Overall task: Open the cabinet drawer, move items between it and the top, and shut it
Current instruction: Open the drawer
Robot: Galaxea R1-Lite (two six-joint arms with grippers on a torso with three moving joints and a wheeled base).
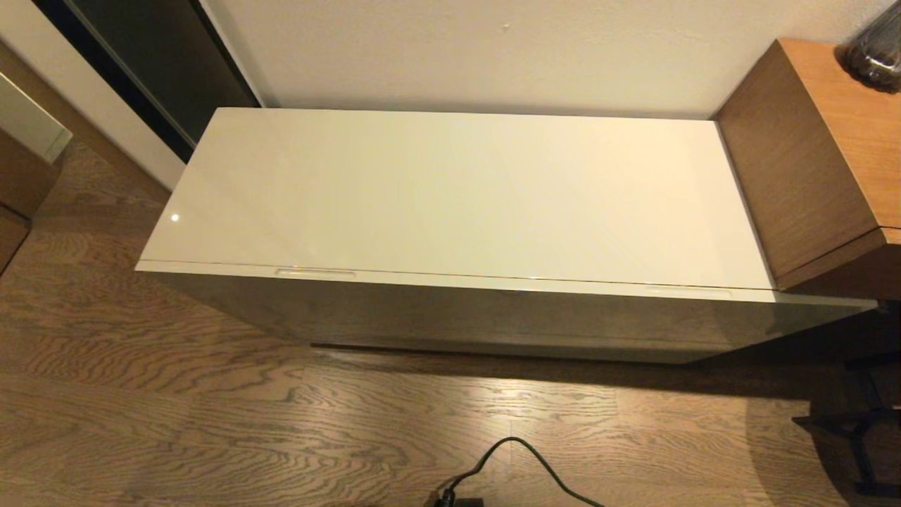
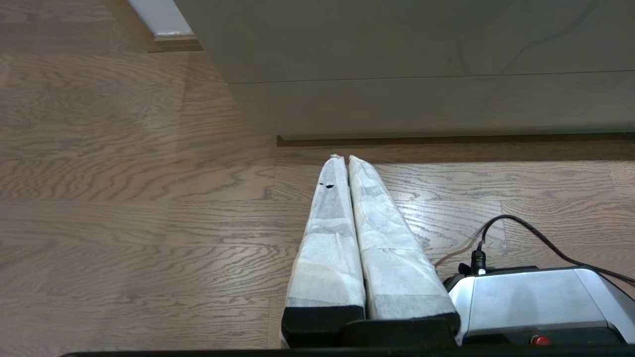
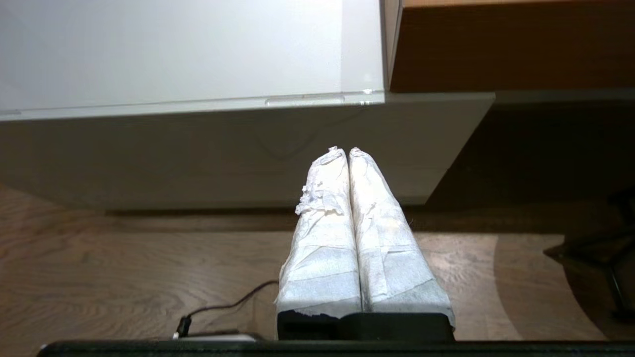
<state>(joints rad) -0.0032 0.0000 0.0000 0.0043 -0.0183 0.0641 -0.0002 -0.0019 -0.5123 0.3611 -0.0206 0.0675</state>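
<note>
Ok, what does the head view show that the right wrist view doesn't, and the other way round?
Only the head view shows the whole top end to end, both handle slots with the left slot, and a dark glass object on the brown cabinet. Only the right wrist view shows the right gripper, shut, in front of the drawer. Both show the closed drawer, the right slot, the wood floor and a black cable.

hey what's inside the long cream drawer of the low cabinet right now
Cannot tell: the cabinet drawer is shut, its front covering the whole inside. Only its two handle slots show, along its upper edge. The top above it carries nothing visible.
</note>
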